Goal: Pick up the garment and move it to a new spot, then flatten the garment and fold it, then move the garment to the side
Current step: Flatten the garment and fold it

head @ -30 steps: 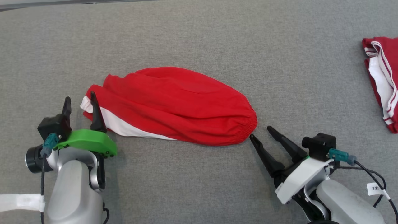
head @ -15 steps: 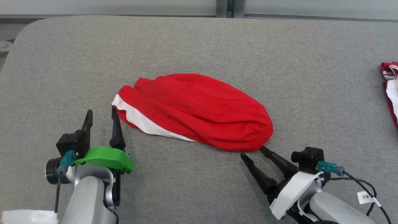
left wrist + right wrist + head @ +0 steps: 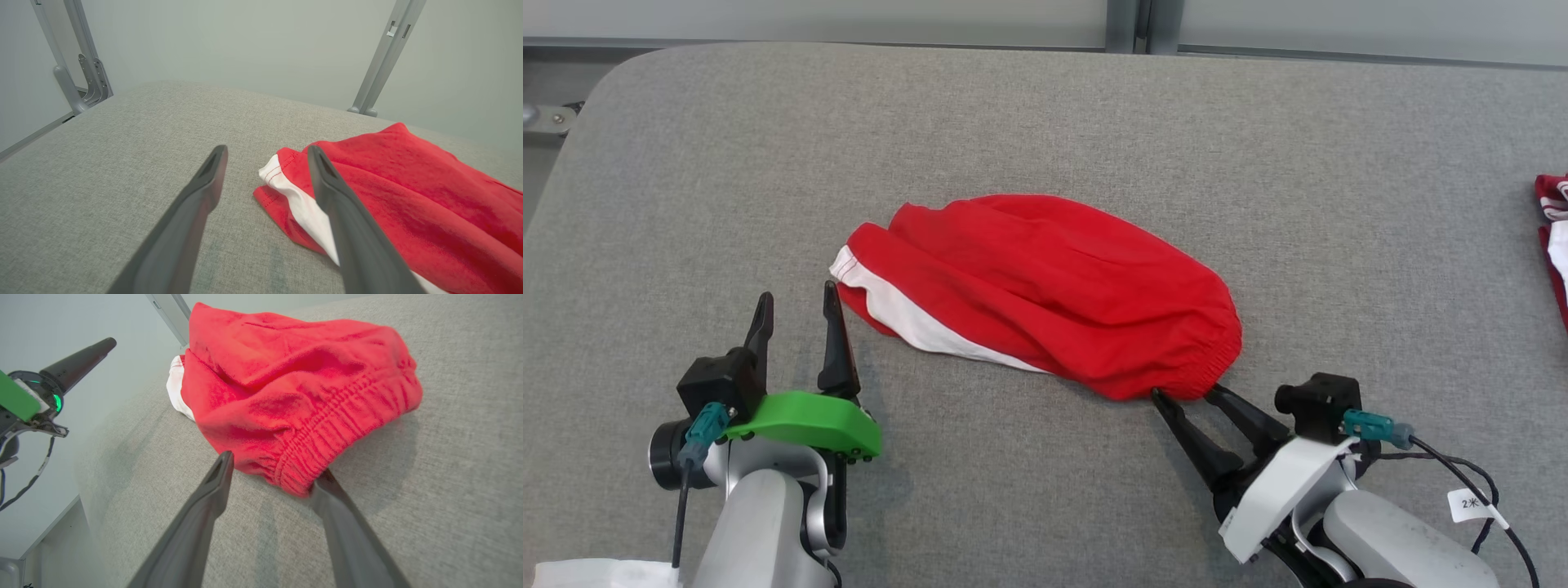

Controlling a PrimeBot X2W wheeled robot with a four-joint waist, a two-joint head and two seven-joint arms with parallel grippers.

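The garment (image 3: 1045, 290) is red with a white side stripe and lies bunched in the middle of the grey table (image 3: 1045, 106). My left gripper (image 3: 798, 294) stands open at its left hem end. In the left wrist view, the garment (image 3: 408, 183) lies beside the inner finger of the left gripper (image 3: 267, 151), and nothing is between the jaws. My right gripper (image 3: 1184, 394) is open, its jaws straddling the elastic waistband corner. In the right wrist view the right gripper (image 3: 274, 465) has the gathered band of the garment (image 3: 294, 375) between its fingertips.
A second red-and-white garment (image 3: 1553, 245) lies at the table's right edge. The table's rounded far-left corner (image 3: 596, 82) and a metal frame post (image 3: 1127, 24) stand behind. A cable with a white tag (image 3: 1470, 502) trails from my right wrist.
The head camera has shifted. My right gripper has advanced so that its fingers now straddle the waistband corner, and they have narrowed a little. My left gripper stays open by the hem.
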